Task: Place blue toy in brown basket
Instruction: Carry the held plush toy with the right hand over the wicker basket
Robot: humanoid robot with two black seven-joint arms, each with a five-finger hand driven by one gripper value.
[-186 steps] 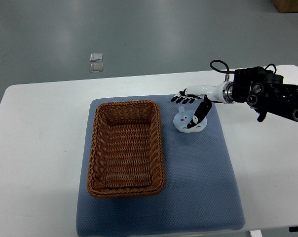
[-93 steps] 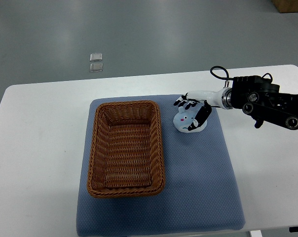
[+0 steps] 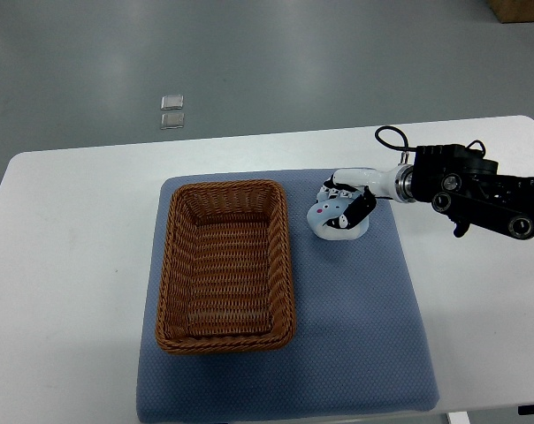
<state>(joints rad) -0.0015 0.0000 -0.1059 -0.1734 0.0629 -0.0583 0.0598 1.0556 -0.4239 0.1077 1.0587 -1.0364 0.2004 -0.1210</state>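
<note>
While my right hand [image 3: 347,201] wraps its fingers around the blue toy [image 3: 334,217] on the blue mat [image 3: 373,336], the brown basket [image 3: 225,265] sits just to its left.

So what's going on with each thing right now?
Toy: on the blue mat, beside the basket, not in it yet.
Basket: empty, upright on the mat.
Right hand: fingers curled over the toy.
Mat: flat on the white table.
</note>
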